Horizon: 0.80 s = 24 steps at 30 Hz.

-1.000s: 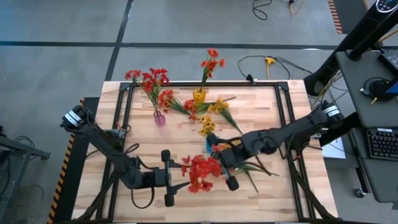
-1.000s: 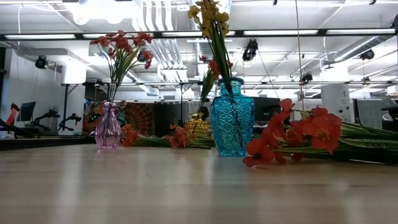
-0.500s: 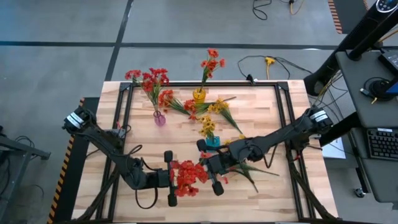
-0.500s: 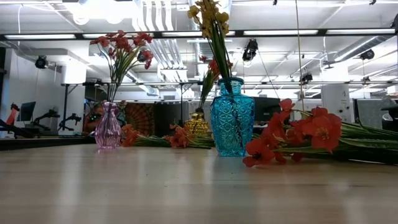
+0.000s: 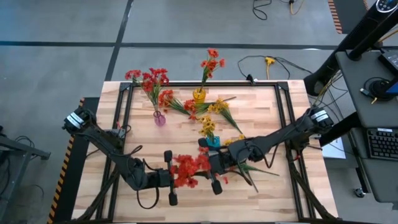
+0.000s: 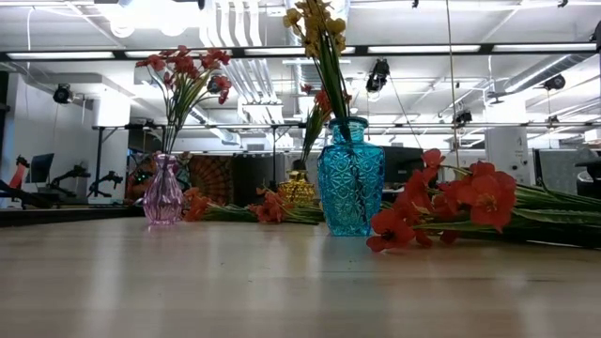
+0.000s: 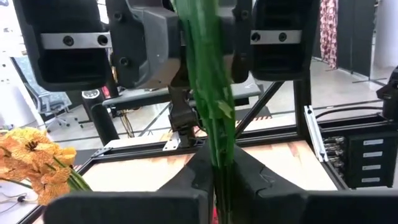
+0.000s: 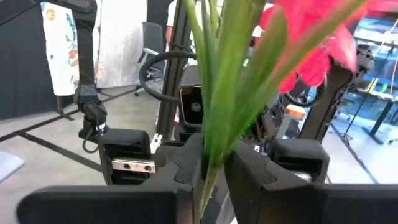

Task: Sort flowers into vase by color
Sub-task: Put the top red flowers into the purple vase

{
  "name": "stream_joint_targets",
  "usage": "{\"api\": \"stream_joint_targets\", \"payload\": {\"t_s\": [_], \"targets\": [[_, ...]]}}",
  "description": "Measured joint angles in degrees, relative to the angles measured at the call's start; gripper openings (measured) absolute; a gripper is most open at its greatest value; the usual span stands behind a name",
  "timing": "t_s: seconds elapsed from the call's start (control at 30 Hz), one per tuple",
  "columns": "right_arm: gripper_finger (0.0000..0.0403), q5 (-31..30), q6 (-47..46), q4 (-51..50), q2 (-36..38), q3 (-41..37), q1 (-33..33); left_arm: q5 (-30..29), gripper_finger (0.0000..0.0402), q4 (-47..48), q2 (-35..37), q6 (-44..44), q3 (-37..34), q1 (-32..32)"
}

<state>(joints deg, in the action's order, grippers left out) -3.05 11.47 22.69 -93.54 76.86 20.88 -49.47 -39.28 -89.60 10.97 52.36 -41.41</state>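
A red sprig (image 5: 186, 170) is suspended high over the near middle of the table (image 5: 273, 106), its bloom cluster lying between the two grippers and its green stem running crosswise, roughly parallel to the table's front edge, toward the right arm. In the left wrist view the stem (image 7: 214, 118) is seen passing straight between that arm's dark fingers (image 7: 193, 180), which are closed tight upon it; the left gripper (image 5: 169, 177) is thus judged to have the sprig in hand, at the bloom end. The right gripper (image 5: 214, 171) faces it from the other side, its fingers (image 8: 180, 168) set about the same bundle of stem and leaves (image 8: 217, 93) with only a narrow gap, and whether it is gripping or letting go cannot be told from the pictures.

The two claws are shown nose to nose, nearly touching, with the flower head between them, so a hand-over from right to left appears to be in progress. The pink vase (image 5: 160, 118), already filled with red blooms, stands toward the far left of the table, on the left arm's side and well apart from the sprig; the blue vase (image 5: 211, 140) with yellow blooms stands just behind the right gripper. The left arm is judged the nearer to the pink vase, and the stem would have to be turned from level to upright before insertion.
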Motion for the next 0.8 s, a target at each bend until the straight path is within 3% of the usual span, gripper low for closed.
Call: {"api": "stream_joint_targets", "payload": {"t_s": [0.5, 0.8], "targets": [[0.0189, -5.1, -1.3, -9.5, 2.4, 0.4, -0.2, -2.9, 0.0001, 0.4, 0.0, 0.1, 0.0, -0.1], [0.0221, -6.4, -4.0, -21.7, 8.4, 0.4, -0.2, -12.3, 0.0, 1.7, 3.0, 2.2, 0.0, -1.8]]}}
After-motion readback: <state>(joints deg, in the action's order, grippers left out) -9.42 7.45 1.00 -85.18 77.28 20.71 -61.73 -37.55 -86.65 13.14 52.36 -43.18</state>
